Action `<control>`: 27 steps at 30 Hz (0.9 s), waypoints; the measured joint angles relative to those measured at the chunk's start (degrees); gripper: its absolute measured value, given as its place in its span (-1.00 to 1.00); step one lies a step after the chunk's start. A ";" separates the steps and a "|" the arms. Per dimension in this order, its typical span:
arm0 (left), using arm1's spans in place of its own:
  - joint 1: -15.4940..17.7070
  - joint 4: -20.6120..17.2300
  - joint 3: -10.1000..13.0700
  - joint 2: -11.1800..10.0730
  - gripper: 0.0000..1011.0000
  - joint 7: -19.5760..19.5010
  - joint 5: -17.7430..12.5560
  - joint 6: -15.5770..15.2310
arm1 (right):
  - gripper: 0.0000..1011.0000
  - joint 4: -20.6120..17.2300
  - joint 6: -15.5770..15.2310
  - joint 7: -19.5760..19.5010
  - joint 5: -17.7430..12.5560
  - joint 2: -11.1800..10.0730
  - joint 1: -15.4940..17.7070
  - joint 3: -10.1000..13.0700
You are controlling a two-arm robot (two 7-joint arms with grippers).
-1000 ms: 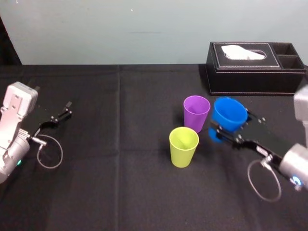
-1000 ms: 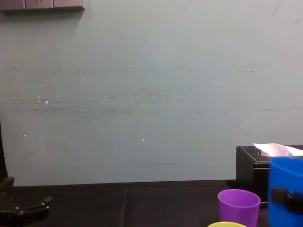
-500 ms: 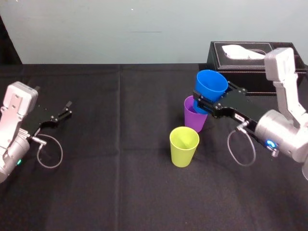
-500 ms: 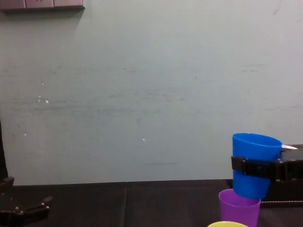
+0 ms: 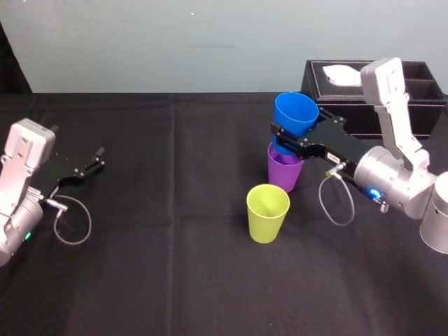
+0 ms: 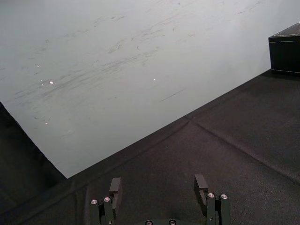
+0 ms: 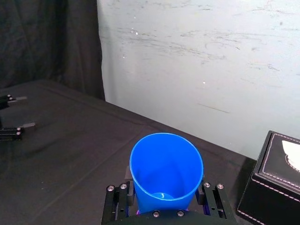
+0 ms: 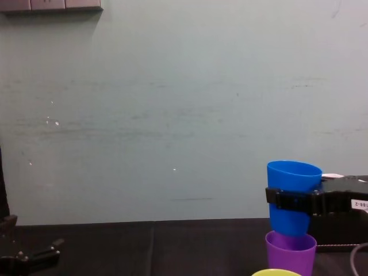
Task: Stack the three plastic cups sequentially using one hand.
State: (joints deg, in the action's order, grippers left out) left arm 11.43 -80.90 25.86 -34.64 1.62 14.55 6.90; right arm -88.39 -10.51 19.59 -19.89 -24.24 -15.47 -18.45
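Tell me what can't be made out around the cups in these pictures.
Whether the blue cup is seated in the purple cup: head view, the blue cup and the right gripper shut on it cover the purple rim; chest view, too close to tell.
The yellow-green cup below its rim: chest view, cut by the bottom edge.
The tissue box: right wrist view, cut off by the edge.

My bright blue tapered plastic cup is one flat colour all over, like the purple tapered plastic cup and the yellow-green tapered plastic cup. My right gripper is matt black with silver screw heads; my left gripper is black too. The rectangular black tissue box has white stitching and a white tissue. The tablecloth is plain black, and the wall is pale grey-green, faintly scuffed.
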 joint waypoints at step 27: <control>0.00 0.00 0.00 0.00 1.00 0.00 0.00 0.00 | 0.42 3.72 0.58 -0.07 2.19 1.79 -0.06 -0.02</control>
State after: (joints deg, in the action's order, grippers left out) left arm 11.43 -80.90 25.86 -34.65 1.62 14.55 6.90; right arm -84.67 -9.93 19.53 -17.70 -22.45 -15.53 -18.48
